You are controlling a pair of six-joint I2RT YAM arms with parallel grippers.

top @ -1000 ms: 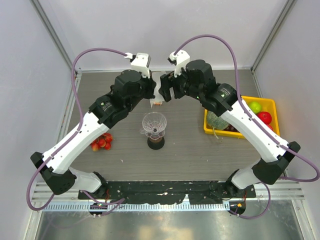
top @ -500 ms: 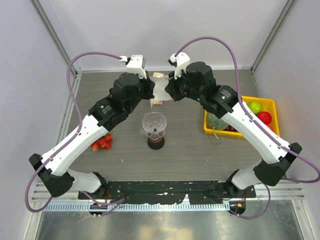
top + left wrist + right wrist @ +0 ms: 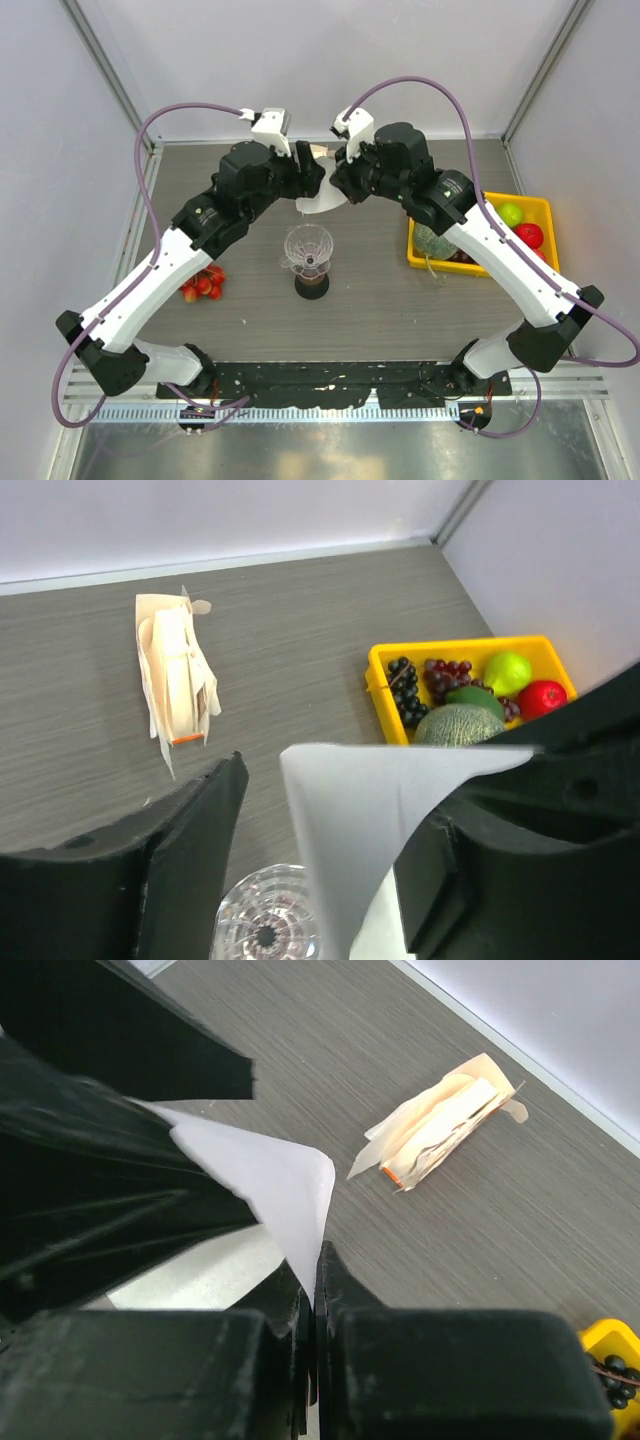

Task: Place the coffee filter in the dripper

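Grey wood-grain tabletop (image 3: 400,300), clear ribbed funnel-shaped dripper (image 3: 307,247) at frame centre. Thin white paper coffee filter (image 3: 322,203) just above it in frame, pinched in closed right gripper (image 3: 312,1290). Left gripper (image 3: 335,800) spread open, filter between its fingers.

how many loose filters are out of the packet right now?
1. The filter is pinched in the right gripper, in the air just beyond the dripper. The packet may hide more.

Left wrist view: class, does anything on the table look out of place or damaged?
The beige packet on the table looks torn open, flaps ragged and splayed, apart from the coffee filter pinched in the right end effector.
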